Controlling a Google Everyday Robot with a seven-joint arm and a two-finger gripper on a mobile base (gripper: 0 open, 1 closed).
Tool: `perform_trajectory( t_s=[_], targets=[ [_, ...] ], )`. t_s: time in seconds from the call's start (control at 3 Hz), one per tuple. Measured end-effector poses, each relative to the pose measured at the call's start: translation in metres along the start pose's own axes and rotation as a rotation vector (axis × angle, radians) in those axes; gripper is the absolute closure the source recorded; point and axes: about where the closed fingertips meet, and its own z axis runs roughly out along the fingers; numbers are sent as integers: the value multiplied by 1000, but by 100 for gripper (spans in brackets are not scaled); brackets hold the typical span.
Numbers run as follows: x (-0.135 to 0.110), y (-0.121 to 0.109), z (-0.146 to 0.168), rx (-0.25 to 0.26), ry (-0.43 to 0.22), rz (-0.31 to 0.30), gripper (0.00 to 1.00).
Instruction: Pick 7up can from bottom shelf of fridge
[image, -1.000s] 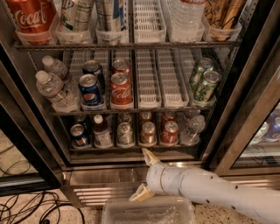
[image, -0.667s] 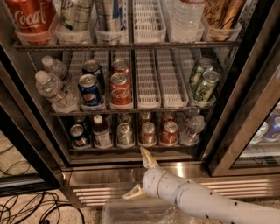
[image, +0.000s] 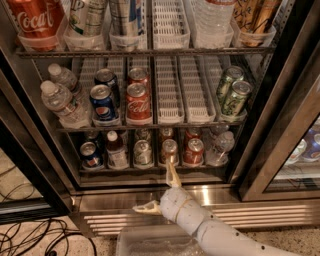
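While spread wide, end effector (image: 159, 191) just below-right of 7up can (image: 142, 152).

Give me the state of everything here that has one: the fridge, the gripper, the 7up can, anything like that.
fridge: door open.
gripper: open, empty, at the front edge of the bottom shelf.
7up can: upright on the bottom shelf, not gripped.

Two dark-green cans (image: 235, 98), one 7up can (image: 142, 152), one claw (image: 153, 185) below shelf (image: 125, 171)
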Motion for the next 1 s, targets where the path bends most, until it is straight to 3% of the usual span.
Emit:
perform_trajectory(
  t_s=[0.67, 1.0],
  targets=[
    [6, 9, 24, 63, -32, 202, 0],
    [9, 20, 30, 103, -5, 251, 0]
  ],
)
